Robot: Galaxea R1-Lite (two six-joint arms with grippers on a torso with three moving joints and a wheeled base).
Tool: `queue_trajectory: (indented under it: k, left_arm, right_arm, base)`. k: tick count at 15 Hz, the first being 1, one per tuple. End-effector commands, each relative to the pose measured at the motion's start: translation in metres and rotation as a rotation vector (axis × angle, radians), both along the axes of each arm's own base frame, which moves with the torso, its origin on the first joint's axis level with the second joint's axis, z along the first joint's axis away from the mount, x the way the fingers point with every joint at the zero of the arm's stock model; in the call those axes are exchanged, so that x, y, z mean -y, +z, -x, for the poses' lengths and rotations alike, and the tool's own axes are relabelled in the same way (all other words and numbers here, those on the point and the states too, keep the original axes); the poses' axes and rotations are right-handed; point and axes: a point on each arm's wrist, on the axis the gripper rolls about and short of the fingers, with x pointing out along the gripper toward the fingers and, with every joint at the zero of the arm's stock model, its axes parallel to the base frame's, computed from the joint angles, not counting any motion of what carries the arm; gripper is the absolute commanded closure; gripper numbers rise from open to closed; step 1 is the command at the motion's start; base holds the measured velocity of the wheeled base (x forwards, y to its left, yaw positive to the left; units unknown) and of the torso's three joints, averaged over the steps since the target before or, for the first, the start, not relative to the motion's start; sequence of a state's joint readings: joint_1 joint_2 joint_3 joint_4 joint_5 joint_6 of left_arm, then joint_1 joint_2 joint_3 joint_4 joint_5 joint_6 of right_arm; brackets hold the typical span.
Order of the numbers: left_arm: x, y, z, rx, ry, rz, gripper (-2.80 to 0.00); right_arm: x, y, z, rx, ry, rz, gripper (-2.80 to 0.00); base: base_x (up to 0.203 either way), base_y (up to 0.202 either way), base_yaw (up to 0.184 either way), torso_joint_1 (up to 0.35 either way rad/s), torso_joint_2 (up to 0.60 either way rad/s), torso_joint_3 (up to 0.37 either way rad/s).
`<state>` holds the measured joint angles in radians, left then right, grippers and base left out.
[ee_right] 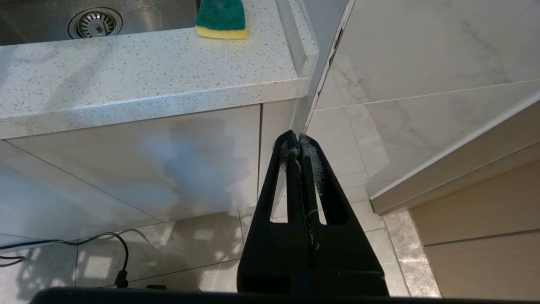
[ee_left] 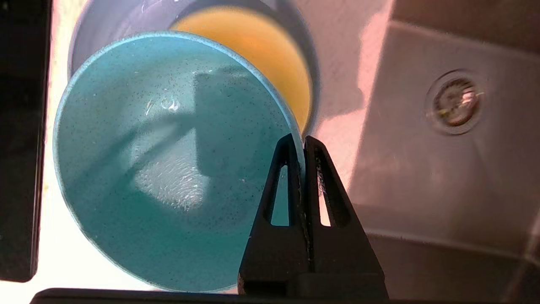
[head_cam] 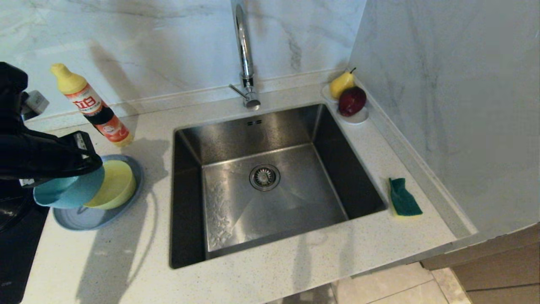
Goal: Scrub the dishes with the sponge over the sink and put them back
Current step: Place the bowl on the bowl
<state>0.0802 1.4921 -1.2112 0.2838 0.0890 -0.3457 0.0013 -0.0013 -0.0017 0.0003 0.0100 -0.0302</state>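
Observation:
My left gripper is shut on the rim of the teal-blue bowl, one finger inside and one outside. The bowl hangs tilted over the grey-blue plate and partly covers the yellow bowl that sits on the plate, left of the sink. The sponge lies green side up on the counter right of the sink. My right gripper is parked beyond the counter edge over the floor, shut and empty.
A dish soap bottle stands behind the plate. The chrome tap stands behind the sink. A white dish with a pear and an apple sits in the back right corner. A black hob borders the counter's left; a wall closes the right.

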Motion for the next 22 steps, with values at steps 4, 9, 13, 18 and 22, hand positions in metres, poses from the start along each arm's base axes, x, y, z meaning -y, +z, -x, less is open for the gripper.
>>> queue_trajectory:
  k: [4, 9, 13, 18, 22]
  left_arm:
    - [0.007, -0.043, -0.009, -0.033, 0.012, -0.039, 0.0]
    - [0.005, -0.056, -0.018, -0.051, 0.032, -0.051, 0.0]
    - [0.003, -0.052, -0.024, -0.038, 0.04, -0.06, 0.0]
    - [-0.01, -0.037, -0.027, 0.006, 0.071, -0.086, 0.0]
    - [-0.025, -0.031, -0.027, 0.025, 0.115, -0.098, 0.0]
  right_arm:
    - [0.0, 0.0, 0.0, 0.0, 0.001, 0.0, 0.0]
    - [0.0, 0.0, 0.0, 0.0, 0.001, 0.0, 0.0]
    - [0.0, 0.0, 0.0, 0.0, 0.001, 0.0, 0.0]
    - [0.0, 0.0, 0.0, 0.0, 0.001, 0.0, 0.0]
    - [0.0, 0.0, 0.0, 0.0, 0.001, 0.0, 0.0]
  base:
    - [0.0, 0.0, 0.0, 0.0, 0.0, 0.0]
    - [0.0, 0.0, 0.0, 0.0, 0.0, 0.0]
    - [0.0, 0.0, 0.0, 0.0, 0.0, 0.0]
    - [0.0, 0.0, 0.0, 0.0, 0.0, 0.0]
    - [0.0, 0.0, 0.0, 0.0, 0.0, 0.0]
